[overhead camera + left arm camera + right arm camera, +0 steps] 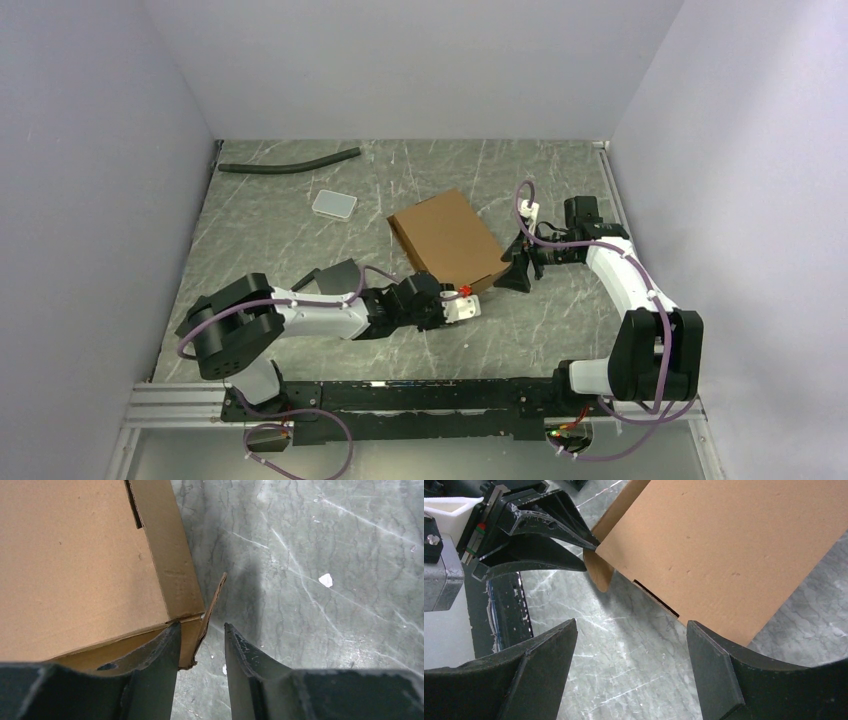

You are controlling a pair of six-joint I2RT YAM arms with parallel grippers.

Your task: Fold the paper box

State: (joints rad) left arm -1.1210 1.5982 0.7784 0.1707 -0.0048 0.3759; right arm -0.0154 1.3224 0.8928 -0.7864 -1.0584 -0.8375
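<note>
Far off to the left of the paper box (447, 240) and beyond it, a dark hose (290, 161) lies along the back of the table (560, 330). Closer in, just left of the paper box's far corner but apart from it, I see a small pale flat pad (334, 204). Near-left of the paper box, a black slab (340, 275) lies flat, partly under my left arm.

The paper box itself sits about mid-table, turned diagonally to the table edges. It is brown and shallow, and its top panel is down flat. A narrow slot (656, 598) shows dark along the side facing my right arm.

My left hand (201, 627) is at the paper box's near corner. In its wrist view, a thin cardboard flap (212, 600) juts out from that corner and stands between the two fingers. One finger (160, 650) overlaps the box's side wall next to the flap. The other finger (240, 650) is clear of the flap, with bare table showing in the gap. So this hand is part-way apart, straddling the flap without pinching it.

To the right of that same corner, my right hand (631, 625) hangs low over the table, spread wide and holding nothing. Its right finger (714, 665) is near the box's slotted side, though I cannot tell whether it touches.
</note>
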